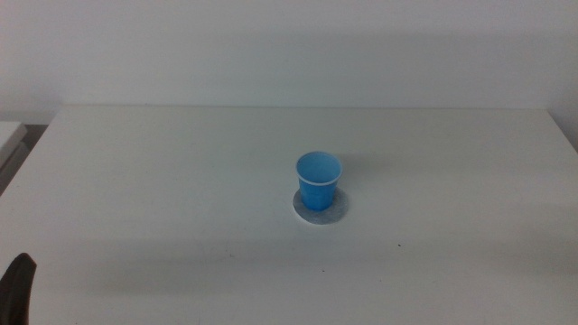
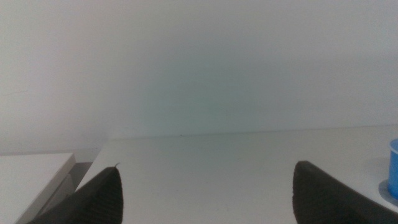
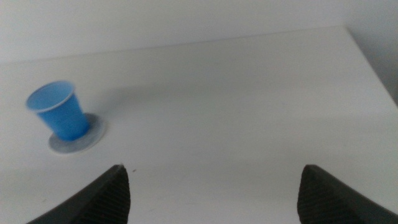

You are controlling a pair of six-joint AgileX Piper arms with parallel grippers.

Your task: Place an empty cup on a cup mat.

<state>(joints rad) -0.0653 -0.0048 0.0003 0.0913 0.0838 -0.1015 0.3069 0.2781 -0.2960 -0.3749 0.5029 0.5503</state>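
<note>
My left gripper: jaws spread wide, parked at the near left corner. My right gripper: jaws spread wide, holding nothing, raised.

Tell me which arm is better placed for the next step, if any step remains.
Neither has a clear edge: the blue cup already stands upright on the grey cup mat. Both open grippers are clear of it; the left gripper shows at the middle view's bottom-left, and the right gripper is outside that view.

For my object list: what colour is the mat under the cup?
Mottled grey with a thin white edge; the mat shows best in the middle view, under the blue cup.
</note>
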